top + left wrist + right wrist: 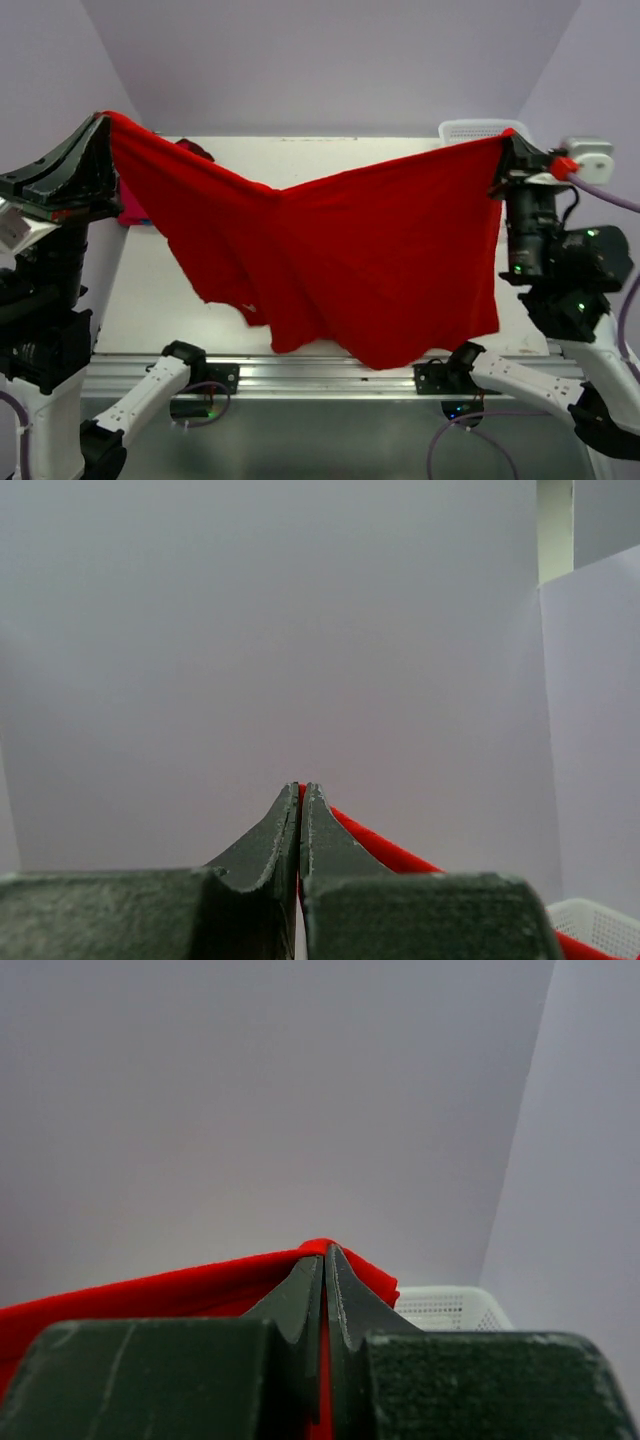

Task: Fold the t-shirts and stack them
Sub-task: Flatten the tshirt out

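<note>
The left arm [150, 385] and right arm [525, 372] have white shells with black joints. The left claw [103, 120] and right claw [507, 137] are matte black, with tapering, rough-faced fingers. Small green lights [517, 268] glow on black motor blocks. On the right wrist, a red cap [563, 167] adjoins a white housing [590, 155], beside a lilac cable [605, 193].

Both arms raised high, wide apart, left gripper [101, 123] and right gripper [508, 137] each clamped on red t-shirt [350, 260]
</note>
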You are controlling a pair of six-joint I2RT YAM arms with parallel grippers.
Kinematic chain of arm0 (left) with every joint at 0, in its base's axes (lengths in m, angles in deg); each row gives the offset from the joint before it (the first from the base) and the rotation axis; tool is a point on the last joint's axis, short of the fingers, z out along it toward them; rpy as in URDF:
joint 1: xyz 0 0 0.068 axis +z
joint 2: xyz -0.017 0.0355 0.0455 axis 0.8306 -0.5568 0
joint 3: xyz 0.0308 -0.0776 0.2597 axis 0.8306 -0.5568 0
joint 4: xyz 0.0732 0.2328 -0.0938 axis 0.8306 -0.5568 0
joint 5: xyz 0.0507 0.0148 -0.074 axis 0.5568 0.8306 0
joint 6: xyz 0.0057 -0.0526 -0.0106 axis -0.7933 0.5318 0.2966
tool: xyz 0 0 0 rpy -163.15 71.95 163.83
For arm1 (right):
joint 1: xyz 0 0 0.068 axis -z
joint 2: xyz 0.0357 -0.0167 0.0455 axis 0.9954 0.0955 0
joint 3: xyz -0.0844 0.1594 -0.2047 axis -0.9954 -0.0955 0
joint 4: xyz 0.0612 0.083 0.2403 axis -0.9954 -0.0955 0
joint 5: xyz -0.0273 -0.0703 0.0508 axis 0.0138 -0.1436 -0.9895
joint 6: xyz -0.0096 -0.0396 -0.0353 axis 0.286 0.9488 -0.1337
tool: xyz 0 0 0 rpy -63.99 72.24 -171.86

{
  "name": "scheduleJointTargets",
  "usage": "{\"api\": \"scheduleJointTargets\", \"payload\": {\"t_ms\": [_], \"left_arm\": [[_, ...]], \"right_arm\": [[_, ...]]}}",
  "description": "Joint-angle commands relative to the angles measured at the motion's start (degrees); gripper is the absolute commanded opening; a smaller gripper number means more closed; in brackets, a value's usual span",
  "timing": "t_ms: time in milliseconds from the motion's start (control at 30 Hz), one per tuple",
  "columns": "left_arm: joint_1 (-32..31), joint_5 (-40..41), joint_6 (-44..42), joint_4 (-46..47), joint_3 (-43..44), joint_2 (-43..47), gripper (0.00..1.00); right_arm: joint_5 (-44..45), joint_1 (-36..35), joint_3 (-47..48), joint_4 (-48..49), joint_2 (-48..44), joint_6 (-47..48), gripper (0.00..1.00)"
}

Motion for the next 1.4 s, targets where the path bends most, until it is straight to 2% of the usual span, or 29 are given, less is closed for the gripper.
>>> {"api": "scheduleJointTargets", "payload": {"t_ms": [0,133,367,433,500,533,567,600,667,733,767,833,867,967,1100,1200,1233,1300,1333,1367], "left_arm": [[2.28,-0.54,2.27,-3.26,1.21,-4.64,0.00],[1.94,7.54,-1.68,-4.22,0.77,-8.15,0.00],[-0.43,16.44,-5.89,-4.49,-1.59,-15.10,0.00],[-1.14,18.64,-6.43,-3.62,-2.91,-18.53,0.00],[-1.14,21.00,-7.40,-1.34,-5.02,-22.99,0.00],[-1.14,21.72,-7.92,0.50,-4.94,-25.19,0.00],[-1.06,21.99,-8.45,0.52,-2.16,-27.74,0.00],[-0.97,22.16,-8.63,-0.09,-0.13,-32.90,0.00],[-0.71,21.20,-8.19,-0.71,6.88,-37.32,0.00],[-0.62,20.15,-8.37,-3.16,13.13,-43.39,0.00],[-0.62,20.14,-8.71,-4.48,19.95,-45.32,0.00],[-0.62,19.44,-8.72,-5.90,25.01,-48.94,0.00],[-0.62,19.00,-8.63,-5.99,29.29,-49.64,0.00],[-0.79,18.21,-8.45,-6.34,35.56,-52.63,0.00],[-3.33,19.52,-12.13,-3.01,35.49,-50.02,0.00],[-9.47,24.61,-19.86,2.77,32.07,-44.13,0.00],[-14.54,25.32,-21.79,2.98,31.89,-42.46,0.00],[-20.36,27.95,-27.85,7.00,31.36,-37.38,0.00],[-27.44,29.01,-30.31,8.15,30.84,-35.60,0.00],[-30.90,29.98,-34.69,9.64,28.66,-33.85,0.00]], "right_arm": [[6.81,-0.28,0.86,5.68,7.14,4.63,0.00],[13.12,-0.28,1.38,11.92,13.11,9.55,0.00],[16.22,1.46,4.46,8.77,23.33,7.37,0.00],[15.00,3.40,6.04,4.92,27.70,3.70,0.00],[12.28,8.84,11.04,-0.44,31.49,-0.87,0.00],[8.61,11.21,13.67,-7.95,33.69,-6.12,0.00],[7.09,14.80,19.70,-11.16,39.02,-7.91,0.00],[5.86,15.88,22.37,-13.02,41.42,-8.63,0.00],[2.97,17.99,30.86,-17.68,48.17,-9.51,0.00],[0.85,19.22,37.57,-23.28,52.58,-10.99,0.00],[-0.90,20.01,45.69,-25.58,54.69,-11.53,0.00],[-2.06,20.19,54.17,-30.24,60.94,-11.45,0.00],[-3.19,20.20,61.96,-31.13,62.61,-11.01,0.00],[-4.95,20.20,67.56,-29.48,65.35,-9.69,0.00],[-6.63,19.50,63.02,-24.39,61.76,-7.07,0.00],[-5.68,15.38,51.88,-13.16,52.02,-2.77,0.00],[-5.06,10.31,44.27,-3.29,45.99,3.78,0.00],[-4.35,3.79,37.37,6.87,39.54,11.98,0.00],[-4.35,0.28,32.29,14.66,36.99,19.16,0.00],[-4.35,-7.06,29.98,18.22,31.83,22.88,0.00]]}}
